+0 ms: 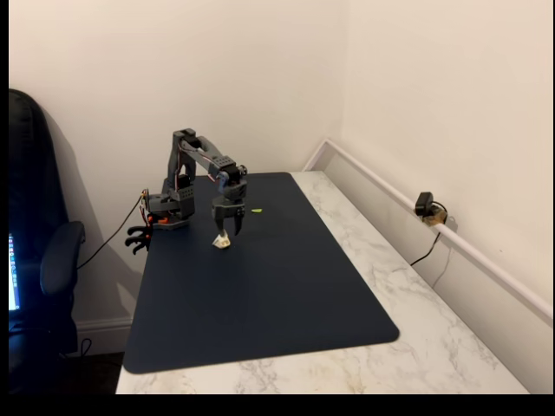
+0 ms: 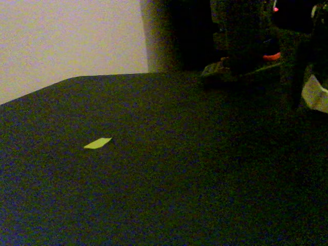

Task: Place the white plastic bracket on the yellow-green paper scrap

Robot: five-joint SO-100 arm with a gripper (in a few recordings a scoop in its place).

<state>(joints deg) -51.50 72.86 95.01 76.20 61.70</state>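
Observation:
The white plastic bracket (image 1: pixel 223 242) sits at the tips of my gripper (image 1: pixel 227 232), which points down over the dark mat near the arm's base. The fingers look somewhat apart, and the picture is too small to show whether they pinch the bracket or whether it rests on the mat. In the other fixed view the bracket (image 2: pixel 315 94) shows at the right edge beside a dark finger (image 2: pixel 300 77). The yellow-green paper scrap (image 1: pixel 257 210) lies flat on the mat a short way right of and behind the gripper, and it also shows as a bright sliver (image 2: pixel 97 143).
The dark blue mat (image 1: pixel 277 295) covers most of the marble table (image 1: pixel 408 286). The arm's base (image 1: pixel 165 212) stands at the mat's back left corner. A small camera (image 1: pixel 425 206) sits on the rail along the right wall. A dark chair (image 1: pixel 39 260) stands at the left.

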